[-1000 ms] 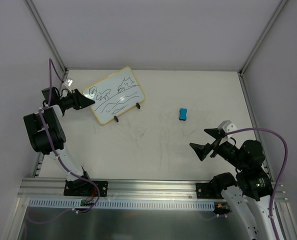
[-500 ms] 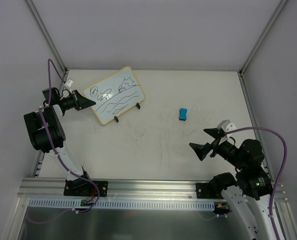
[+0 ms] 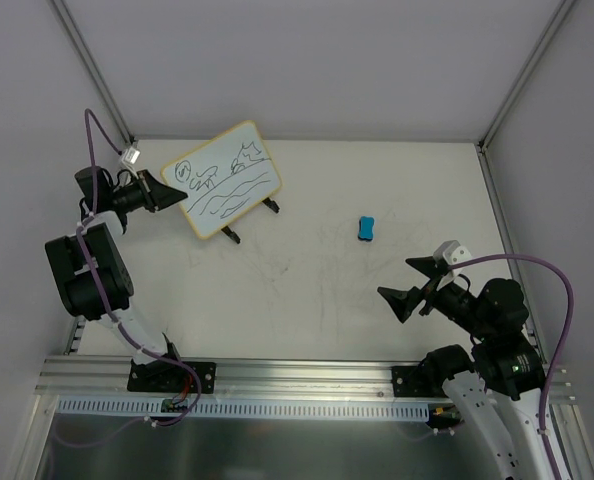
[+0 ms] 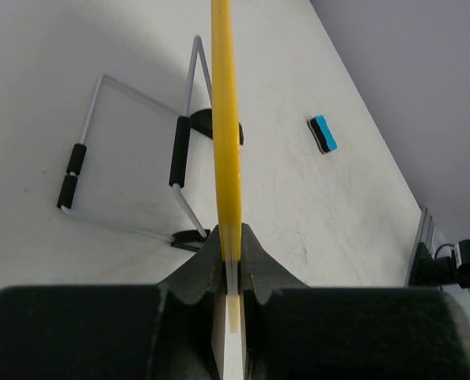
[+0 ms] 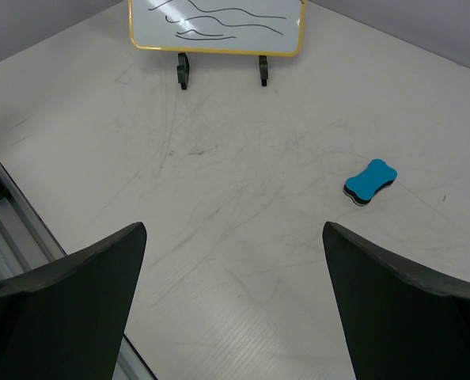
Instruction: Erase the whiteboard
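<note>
Scribbled whiteboard [image 3: 227, 180] sits upper left of top view w/ left gripper [image 3: 180, 193] clamped on its left edge, right gripper [image 3: 397, 278] lower right, jaws wide apart, blue eraser [image 3: 366, 229] right of center.

Bright, diffuse overhead light is filling all three views. The surface [image 3: 307, 290] is carrying only faint, soft shadows (darkest under the stand [image 4: 180, 150] in the left wrist view). Mild glare is streaking the whiteboard [image 5: 216, 24]. The right wrist's fingers [image 5: 69, 301] are reading dark and soft-edged.
</note>
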You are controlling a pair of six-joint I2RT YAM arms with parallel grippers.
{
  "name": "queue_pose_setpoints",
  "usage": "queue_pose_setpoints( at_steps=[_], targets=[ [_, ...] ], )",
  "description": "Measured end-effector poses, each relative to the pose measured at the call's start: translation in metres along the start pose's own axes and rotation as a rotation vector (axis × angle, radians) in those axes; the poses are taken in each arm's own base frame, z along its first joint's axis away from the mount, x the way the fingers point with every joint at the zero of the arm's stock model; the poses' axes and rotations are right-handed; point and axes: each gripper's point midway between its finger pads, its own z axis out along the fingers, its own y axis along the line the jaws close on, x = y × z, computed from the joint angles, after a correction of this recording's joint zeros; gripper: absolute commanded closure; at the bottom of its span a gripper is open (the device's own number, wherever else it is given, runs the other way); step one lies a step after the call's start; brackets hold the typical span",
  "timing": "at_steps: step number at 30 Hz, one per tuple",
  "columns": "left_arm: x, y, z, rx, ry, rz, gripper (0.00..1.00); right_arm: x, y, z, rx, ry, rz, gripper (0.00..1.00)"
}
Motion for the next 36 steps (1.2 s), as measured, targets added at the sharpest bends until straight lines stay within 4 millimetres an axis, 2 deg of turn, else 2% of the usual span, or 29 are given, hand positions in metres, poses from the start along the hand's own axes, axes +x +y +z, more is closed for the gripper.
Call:
queue_pose_setpoints(
  at_steps=[7, 14, 18, 23, 27, 29, 33, 36],
  targets=[
    [-0.024, -0.018, -0.007, -0.036, -0.113, 0.033, 1.00, 0.000, 0.000, 0.000, 0.000, 0.000, 0.000, 0.01],
    [-0.028, -0.041, -0.010, -0.065, -0.186, 0.019, 1.00, 0.004, -0.002, 0.003, 0.003, 0.022, 0.017, 0.01],
    [-0.024, -0.068, -0.001, -0.061, -0.198, 0.026, 1.00, 0.006, -0.011, 0.009, 0.044, 0.057, 0.062, 0.01],
    [-0.012, -0.115, 0.019, -0.056, -0.174, 0.058, 1.00, 0.002, -0.034, 0.019, 0.158, 0.099, 0.147, 0.01],
    [-0.001, -0.152, 0.023, -0.054, -0.151, 0.082, 1.00, 0.010, -0.060, 0.033, 0.283, 0.147, 0.240, 0.09],
    [0.003, -0.161, 0.019, -0.067, -0.151, 0.080, 1.00, 0.020, -0.073, 0.041, 0.347, 0.196, 0.293, 0.11],
    [0.012, -0.167, 0.012, -0.111, -0.140, 0.068, 1.00, 0.043, -0.104, 0.059, 0.492, 0.307, 0.373, 0.15],
    [0.029, -0.171, 0.011, -0.119, -0.113, 0.058, 1.00, 0.059, -0.122, 0.069, 0.587, 0.368, 0.395, 0.17]
  ],
)
